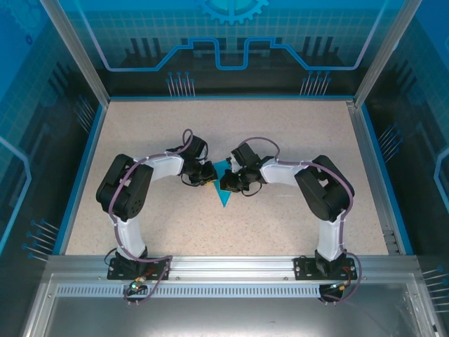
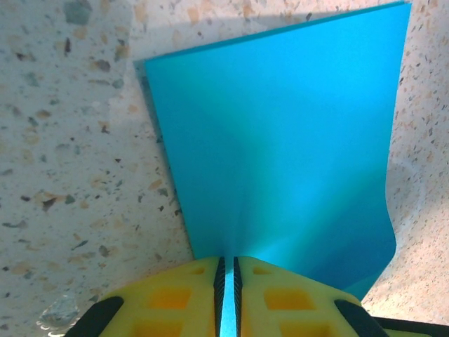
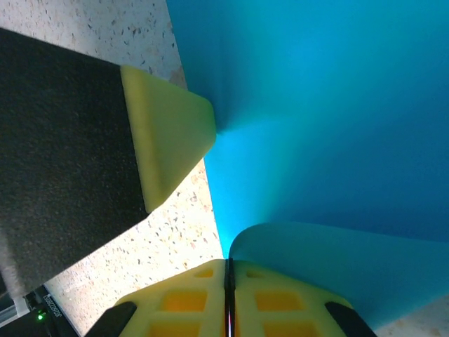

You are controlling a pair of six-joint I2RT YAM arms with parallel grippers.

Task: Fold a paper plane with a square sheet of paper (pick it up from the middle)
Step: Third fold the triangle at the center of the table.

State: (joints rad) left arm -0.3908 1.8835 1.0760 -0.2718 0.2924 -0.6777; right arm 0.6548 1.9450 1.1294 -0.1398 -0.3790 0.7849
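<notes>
My left end effector (image 2: 226, 272) presses down the square sheet of paper (image 1: 224, 191) and my right end effector pinches it. I judge it partly folded, with the dart creases still to do.

We are looking down from above and behind the arm bases (image 1: 130, 263) over the whole table (image 1: 280, 232); both wrist cameras are looking from very close, sharing the teal-blue paper (image 1: 224, 191) at centre.
</notes>
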